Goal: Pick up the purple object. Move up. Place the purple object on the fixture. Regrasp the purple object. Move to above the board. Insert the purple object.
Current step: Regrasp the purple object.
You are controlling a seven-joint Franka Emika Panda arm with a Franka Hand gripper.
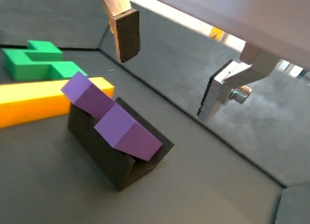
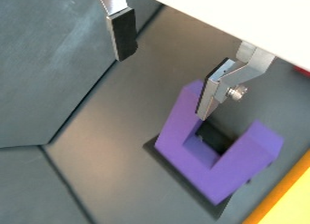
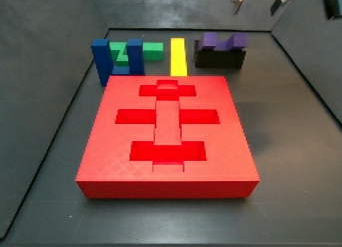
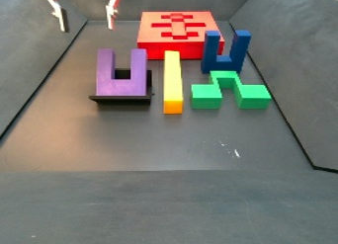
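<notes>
The purple block leans on the fixture, beside the yellow bar. The jaws hang above, spread wide and empty. Regrasping could go wrong: descending off-centre, a finger could strike a prong and tip the block off. The board lies beyond.

Even, soft light, faint shadows; wrist views slightly blurred.

One pincer, purple object, fixture, board; one yellow bar, blue block, green block.
</notes>
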